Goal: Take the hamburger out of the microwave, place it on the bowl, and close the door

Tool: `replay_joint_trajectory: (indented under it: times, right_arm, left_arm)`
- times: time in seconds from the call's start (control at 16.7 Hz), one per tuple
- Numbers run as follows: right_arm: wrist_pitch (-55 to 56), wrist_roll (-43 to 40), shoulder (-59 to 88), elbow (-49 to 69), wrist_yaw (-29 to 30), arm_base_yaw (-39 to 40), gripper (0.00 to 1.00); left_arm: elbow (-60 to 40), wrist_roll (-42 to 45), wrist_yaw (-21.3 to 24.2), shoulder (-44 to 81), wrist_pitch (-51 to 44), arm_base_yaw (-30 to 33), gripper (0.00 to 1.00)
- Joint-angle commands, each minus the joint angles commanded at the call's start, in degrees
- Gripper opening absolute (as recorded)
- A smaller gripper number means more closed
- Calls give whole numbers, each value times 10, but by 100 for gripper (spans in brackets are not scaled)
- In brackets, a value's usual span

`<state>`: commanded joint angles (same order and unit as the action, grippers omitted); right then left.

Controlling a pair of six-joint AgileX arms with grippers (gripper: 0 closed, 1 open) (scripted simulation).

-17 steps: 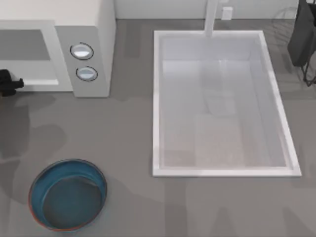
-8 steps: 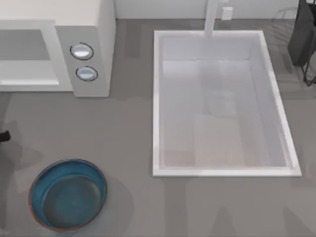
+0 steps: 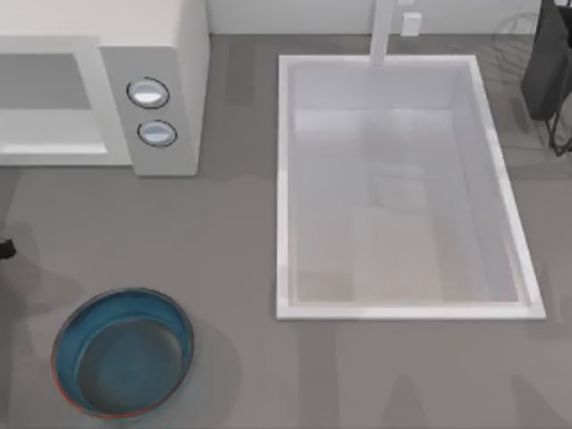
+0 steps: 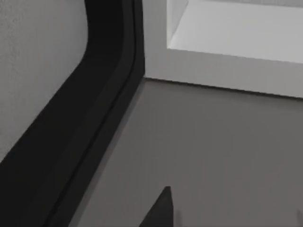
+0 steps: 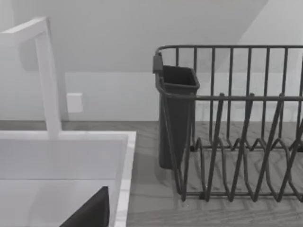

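Observation:
The off-white microwave (image 3: 152, 54) stands at the far left, with its cavity (image 3: 45, 107) open and showing nothing inside from above. The hamburger is hidden. The teal-blue bowl (image 3: 122, 351) with a reddish rim sits empty at the near left. A black tip of my left gripper (image 3: 4, 248) pokes in at the table's left edge, between microwave and bowl. The left wrist view shows one dark fingertip (image 4: 161, 210) over bare counter. Beside it are the cavity's front sill (image 4: 222, 71) and a pale panel with a dark border (image 4: 94, 118), apparently the open door. One dark fingertip (image 5: 90, 213) of my right gripper shows in front of the sink in the right wrist view.
A large white sink basin (image 3: 402, 188) with a white faucet (image 3: 382, 31) fills the middle and right. A dark wire dish rack (image 5: 236, 142) with a cutlery caddy (image 5: 175, 118) stands at the far right. Open grey counter lies between bowl and sink.
My left gripper has drawn back from the microwave's front toward the near side and left. It is now nearly off the table's left edge. Nothing else moved.

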<state>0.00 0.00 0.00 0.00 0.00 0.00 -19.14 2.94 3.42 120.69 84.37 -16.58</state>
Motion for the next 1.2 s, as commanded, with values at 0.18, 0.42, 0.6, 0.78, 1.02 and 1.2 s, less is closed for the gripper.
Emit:
replay_joint_trajectory:
  times: [0.18, 0.42, 0.6, 0.78, 1.02, 1.2]
  right_arm:
    - [0, 0, 0, 0, 0, 0, 100]
    - [0, 0, 0, 0, 0, 0, 100]
    - [0, 0, 0, 0, 0, 0, 100]
    - [0, 0, 0, 0, 0, 0, 100]
    - [0, 0, 0, 0, 0, 0, 100]
    - [0, 0, 0, 0, 0, 0, 100]
  left_arm:
    - [-7, 0, 0, -46, -46, 0, 0]
    - [-16, 0, -2, -145, -153, 0, 0]
    - [-22, 0, -3, -228, -246, -1, 0]
    - [-27, 0, -4, -301, -328, -1, 0]
    - [-31, 0, -4, -356, -391, -1, 0]
    - [-31, 0, -4, -358, -394, -1, 0]
